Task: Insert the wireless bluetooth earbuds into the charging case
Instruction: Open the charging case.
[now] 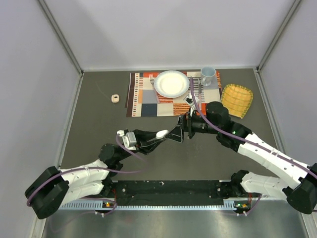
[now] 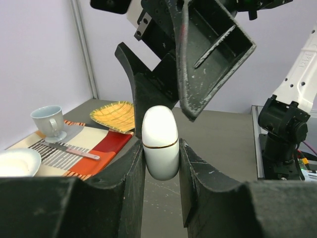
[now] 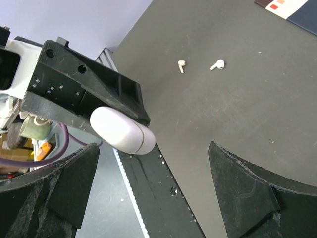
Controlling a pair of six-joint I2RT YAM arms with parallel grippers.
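My left gripper (image 1: 157, 137) (image 2: 161, 166) is shut on the white pill-shaped charging case (image 2: 160, 141), which has a thin gold seam and a closed lid; it is held roughly level above the table (image 1: 162, 133). My right gripper (image 1: 176, 134) (image 3: 154, 174) is open wide and empty, its jaws right next to the case's free end (image 3: 122, 130), apart from it. Two earbuds lie on the dark table in the right wrist view: a pale beige one (image 3: 182, 65) and a white one (image 3: 217, 64). Other earbuds are out of view.
A patchwork placemat (image 1: 148, 101) at the back carries a white plate (image 1: 171, 83), a blue-grey cup (image 1: 208, 75), a fork and a knife. A yellow checked dish (image 1: 237, 99) lies to its right. A small beige object (image 1: 115, 98) sits far left.
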